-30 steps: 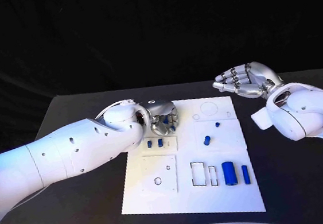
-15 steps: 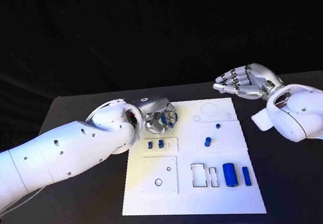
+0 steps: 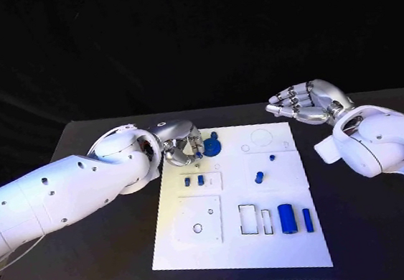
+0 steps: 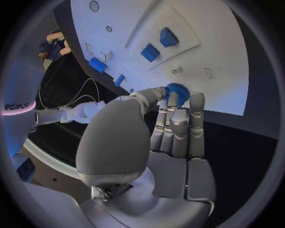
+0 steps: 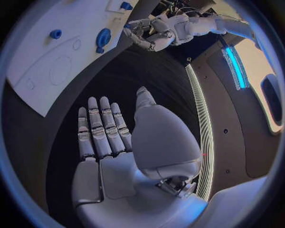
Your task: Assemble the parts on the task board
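One round blue toothed part [image 4: 176, 91] — gear-like

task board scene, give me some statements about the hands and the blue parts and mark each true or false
1. The left hand has its fingers at a round blue gear near the far end of the task board. True.
2. The right hand holds a blue part. False: it holds nothing, its fingers apart, off the board's far right corner.
3. Two long blue parts lie side by side near the board's near right edge. True.
4. The right hand rests on the task board. False: it is over the black table, beside the board.
5. Two small blue parts sit close together on the board's left half. True.
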